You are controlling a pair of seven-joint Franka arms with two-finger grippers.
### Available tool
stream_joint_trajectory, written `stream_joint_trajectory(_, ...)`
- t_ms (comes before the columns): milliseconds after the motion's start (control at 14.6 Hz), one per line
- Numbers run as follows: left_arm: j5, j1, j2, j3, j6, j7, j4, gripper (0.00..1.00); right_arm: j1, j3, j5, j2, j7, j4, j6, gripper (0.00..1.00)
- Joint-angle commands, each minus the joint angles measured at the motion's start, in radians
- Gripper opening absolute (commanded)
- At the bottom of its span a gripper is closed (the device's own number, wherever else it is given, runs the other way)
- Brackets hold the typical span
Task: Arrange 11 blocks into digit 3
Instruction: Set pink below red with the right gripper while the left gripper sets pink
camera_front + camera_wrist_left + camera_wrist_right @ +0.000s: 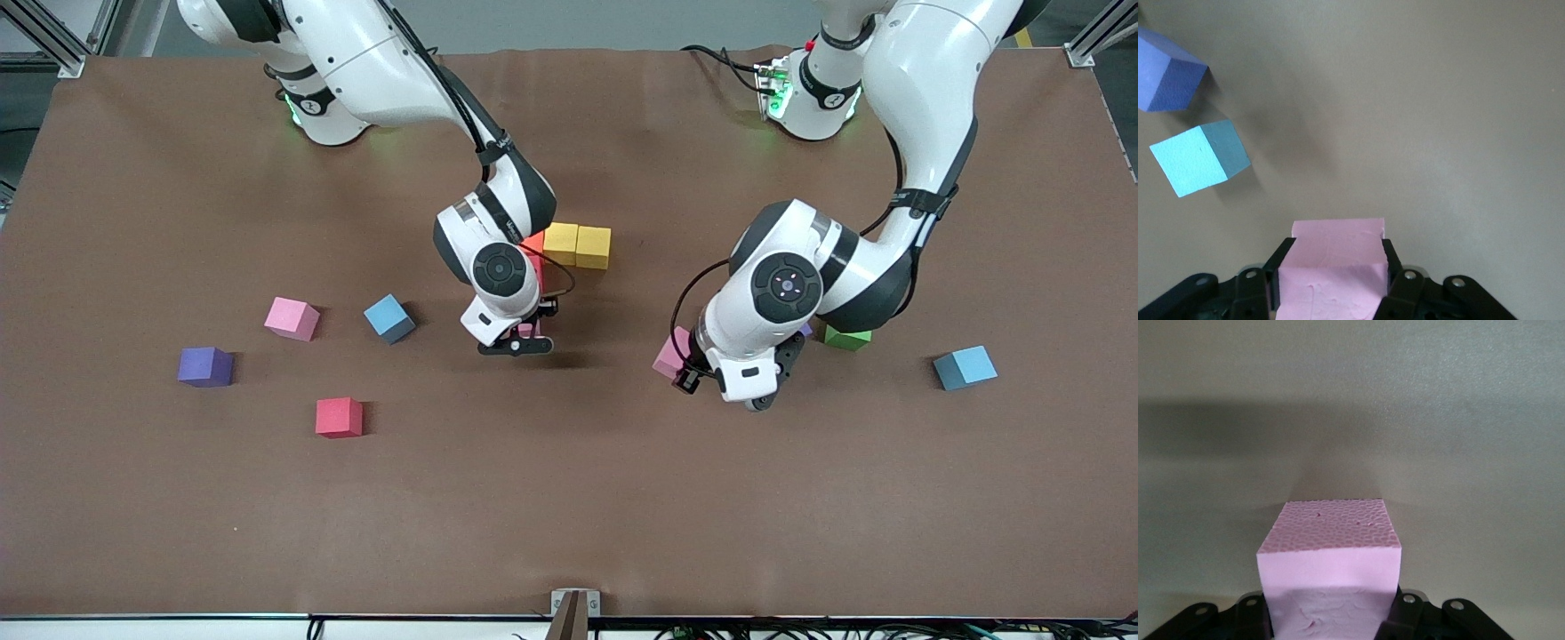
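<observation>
Red block [339, 417] is sitting nearest the table's [569, 516] front edge. Left gripper [1331, 283] is squeezing a pink block [1333, 267] mid-table. Right gripper [1331, 613] is squeezing another pink block [1330, 567] by the yellow blocks [578, 245].

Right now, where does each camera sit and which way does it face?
Front: high across the brown table, facing both arms' bases; shows both arms.
Left wrist: on the left arm, looking down over the left gripper, jaws shut on a matte pink cube.
Right wrist: likewise, right gripper holding another pink cube.
Shared: front also shows the left's cube.
</observation>
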State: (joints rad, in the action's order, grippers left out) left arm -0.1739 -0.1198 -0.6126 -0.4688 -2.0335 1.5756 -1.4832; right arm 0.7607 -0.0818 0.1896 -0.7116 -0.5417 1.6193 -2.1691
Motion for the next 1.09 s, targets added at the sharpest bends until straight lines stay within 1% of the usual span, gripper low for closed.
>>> stream_joint_trajectory(0,0.001,-0.011,-0.003,0.002,-0.008,0.014,-0.011,0.11,0.008,-0.006,0.024,0.024,0.02,0.053,-0.009,0.42)
stream_joint_trajectory(205,0.004,-0.024,-0.007,0.002,-0.008,0.023,-0.032,0.11,0.008,0.001,0.024,0.029,0.019,0.07,-0.015,0.42)
stream_joint_trajectory(478,0.002,-0.043,-0.009,0.002,-0.01,0.138,-0.045,0.11,0.014,0.002,0.024,0.038,0.02,0.083,-0.04,0.42)
stream_joint_trajectory(615,0.002,-0.041,-0.006,0.002,-0.017,0.155,-0.063,0.11,0.014,0.002,0.025,0.04,0.019,0.085,-0.04,0.42)
stream_joint_trajectory(752,0.001,-0.038,-0.003,0.002,-0.054,0.182,-0.094,0.11,0.016,0.007,0.025,0.04,0.019,0.086,-0.04,0.42)
stream_joint_trajectory(888,0.001,-0.034,0.002,0.002,-0.123,0.234,-0.132,0.11,0.017,0.007,0.025,0.041,0.017,0.091,-0.04,0.42)
stream_joint_trajectory(1025,0.001,-0.035,0.004,0.002,-0.148,0.26,-0.154,0.11,0.017,0.008,0.025,0.046,0.017,0.097,-0.04,0.42)
